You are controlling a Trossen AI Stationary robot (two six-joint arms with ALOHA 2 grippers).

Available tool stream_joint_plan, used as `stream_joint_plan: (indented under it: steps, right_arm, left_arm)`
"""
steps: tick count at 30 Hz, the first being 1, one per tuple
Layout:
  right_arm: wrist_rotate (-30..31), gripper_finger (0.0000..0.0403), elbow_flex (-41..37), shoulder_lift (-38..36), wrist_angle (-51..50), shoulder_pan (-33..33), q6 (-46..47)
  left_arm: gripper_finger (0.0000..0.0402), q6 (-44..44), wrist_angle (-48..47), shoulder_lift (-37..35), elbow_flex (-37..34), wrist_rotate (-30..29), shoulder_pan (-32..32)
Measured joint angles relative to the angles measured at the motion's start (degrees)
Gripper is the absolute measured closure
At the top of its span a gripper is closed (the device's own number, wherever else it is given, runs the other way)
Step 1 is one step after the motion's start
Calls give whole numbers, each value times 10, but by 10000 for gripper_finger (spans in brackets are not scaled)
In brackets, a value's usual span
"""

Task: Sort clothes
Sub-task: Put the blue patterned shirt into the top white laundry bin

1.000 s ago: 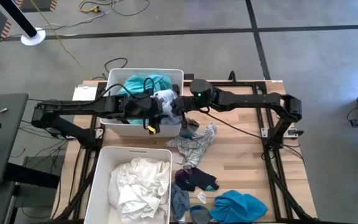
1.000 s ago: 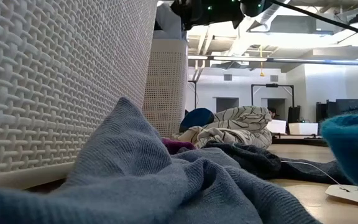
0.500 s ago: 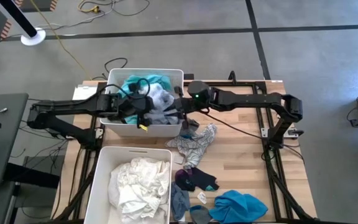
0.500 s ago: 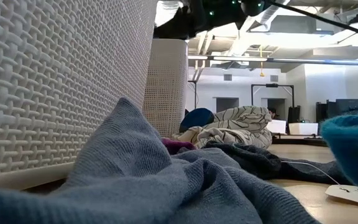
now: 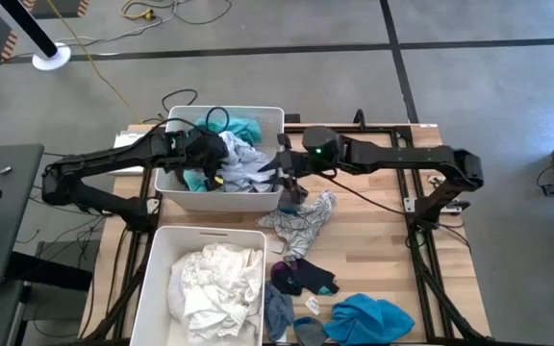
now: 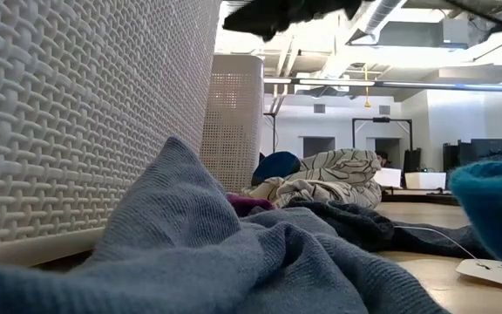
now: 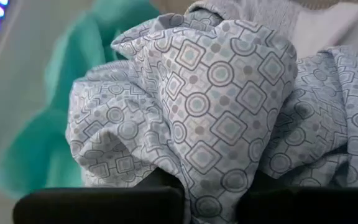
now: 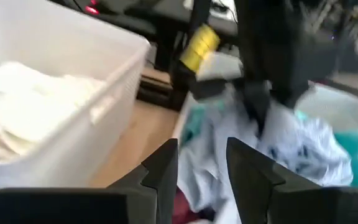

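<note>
Over the far bin (image 5: pixel 267 118) your left gripper (image 5: pixel 210 165) is closed on the patterned pale garment (image 7: pixel 216 93), which sits on the teal cloth (image 5: pixel 243 126) inside. Your right gripper (image 8: pixel 201 165) hangs at that bin's right edge with its fingers apart and nothing between them, as far as the blurred wrist view shows. More clothes (image 5: pixel 301 223) lie loose on the table (image 5: pixel 383 250)

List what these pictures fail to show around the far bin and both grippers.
- High view: left gripper fingertips, buried in the patterned garment.
- Left wrist view: far bin floor, covered by that garment.
- Low view: right gripper, blurred at the top edge.
- Right wrist view: bin and clothes beyond the right gripper, blurred.
</note>
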Motion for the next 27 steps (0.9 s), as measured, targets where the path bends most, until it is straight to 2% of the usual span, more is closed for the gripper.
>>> stream_joint_plan:
  steps: [7,12,20,23,27]
  right_arm:
    - [0,253,0,-60,-6,59,-1]
    - [4,253,0,-88,-29,105,-10]
    - [73,253,0,-99,-61,164,-24]
    - [95,253,0,-99,-70,178,-25]
    - [125,253,0,-99,-87,194,-26]
  left_arm:
    - [366,-27,5,0,-46,115,76]
    - [367,-44,26,0,-50,124,80]
    - [353,-91,42,0,-50,124,80]
    - [331,-108,56,-1,-50,124,80]
    - [274,-110,50,-2,-36,127,80]
